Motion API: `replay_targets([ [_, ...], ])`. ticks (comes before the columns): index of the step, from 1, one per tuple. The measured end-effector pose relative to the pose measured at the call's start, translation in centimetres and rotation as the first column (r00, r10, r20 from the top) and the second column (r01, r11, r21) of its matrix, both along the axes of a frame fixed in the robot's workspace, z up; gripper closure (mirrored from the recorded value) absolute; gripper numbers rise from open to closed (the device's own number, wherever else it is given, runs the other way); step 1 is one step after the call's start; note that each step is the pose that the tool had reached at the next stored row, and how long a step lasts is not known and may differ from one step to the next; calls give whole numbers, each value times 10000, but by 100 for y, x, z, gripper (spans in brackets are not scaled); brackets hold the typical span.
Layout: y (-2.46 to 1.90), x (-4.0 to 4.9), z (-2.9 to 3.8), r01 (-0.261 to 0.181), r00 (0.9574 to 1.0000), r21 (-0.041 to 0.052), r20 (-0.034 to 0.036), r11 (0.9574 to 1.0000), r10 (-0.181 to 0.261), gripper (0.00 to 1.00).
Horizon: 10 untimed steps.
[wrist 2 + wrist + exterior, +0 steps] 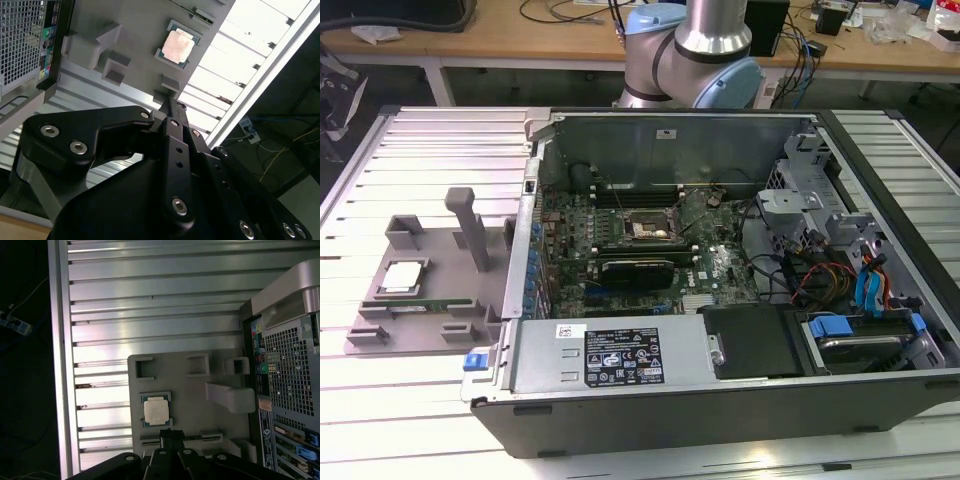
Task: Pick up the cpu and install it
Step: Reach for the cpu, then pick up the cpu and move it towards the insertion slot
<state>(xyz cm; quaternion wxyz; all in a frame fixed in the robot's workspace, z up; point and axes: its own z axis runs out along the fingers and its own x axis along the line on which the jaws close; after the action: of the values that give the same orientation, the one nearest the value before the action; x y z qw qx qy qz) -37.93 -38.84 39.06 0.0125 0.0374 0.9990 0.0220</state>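
Approach step: gripper closed, empty, hanging above cpu seated in grey tray. Pick calls for opening, centring over chip.

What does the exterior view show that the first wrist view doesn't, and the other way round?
The exterior view adds the robot arm and the inside of the open computer, with motherboard and black socket. The first wrist view adds the gripper and the computer's perforated back panel. Both show the cpu lying in its grey tray on the slatted metal table.
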Motion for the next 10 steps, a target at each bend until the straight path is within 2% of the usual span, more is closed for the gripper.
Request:
replay_targets([
  [10,0,-2,0,0,10000,0,0,10000,0,89],
])
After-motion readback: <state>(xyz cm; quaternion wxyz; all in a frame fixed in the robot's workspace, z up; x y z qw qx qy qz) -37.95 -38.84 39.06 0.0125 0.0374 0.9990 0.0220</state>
